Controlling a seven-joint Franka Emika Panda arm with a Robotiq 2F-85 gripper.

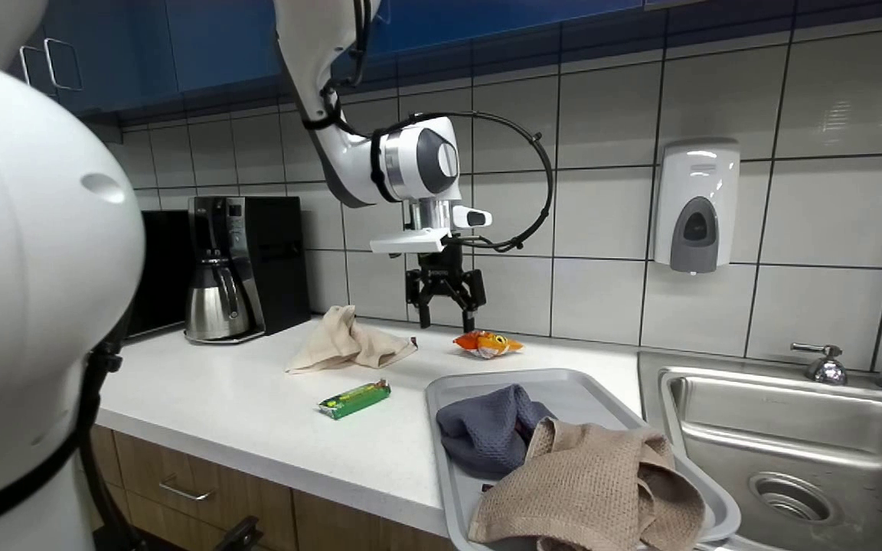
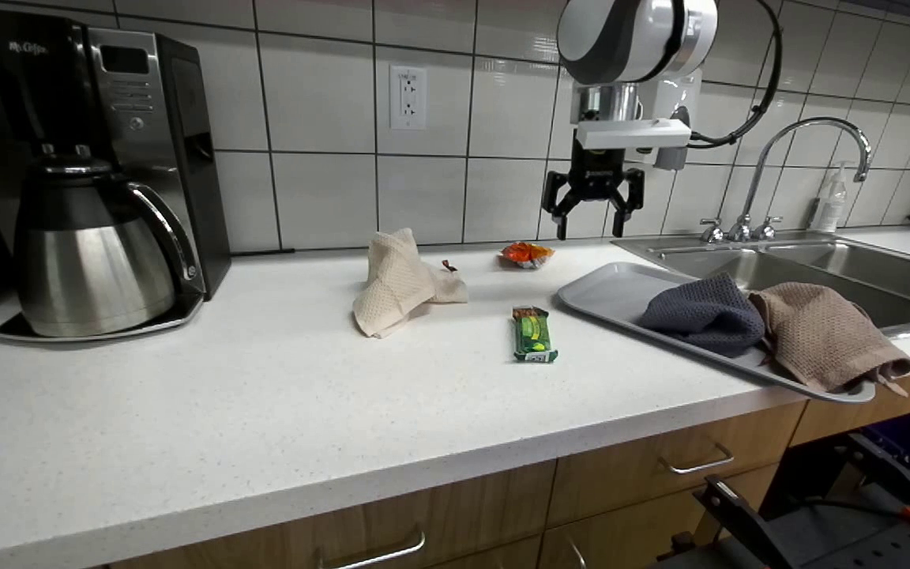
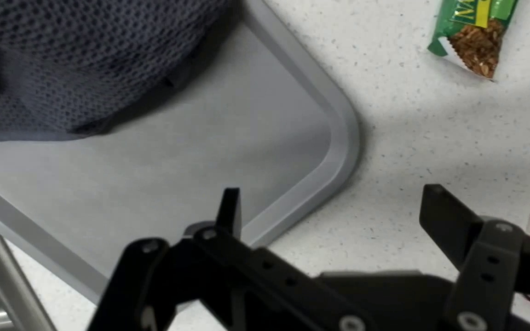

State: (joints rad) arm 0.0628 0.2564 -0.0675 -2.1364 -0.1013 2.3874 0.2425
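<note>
Hanging over the white worktop (image 1: pixel 257 390), the tool (image 1: pixel 447 320) has its two fingers (image 3: pixel 446 218) spread wide apart. A shiny orange packet (image 1: pixel 491 343) lies on the worktop near the tool, close to the tiled wall (image 1: pixel 602 214). A green bar (image 1: pixel 354 399) lies near a gray tray (image 1: pixel 563 390) and a crumpled cream cloth (image 1: pixel 345 340). On the tray, a blue cloth (image 1: pixel 483 432) and a brown cloth (image 1: pixel 583 474) sit bunched up.
</note>
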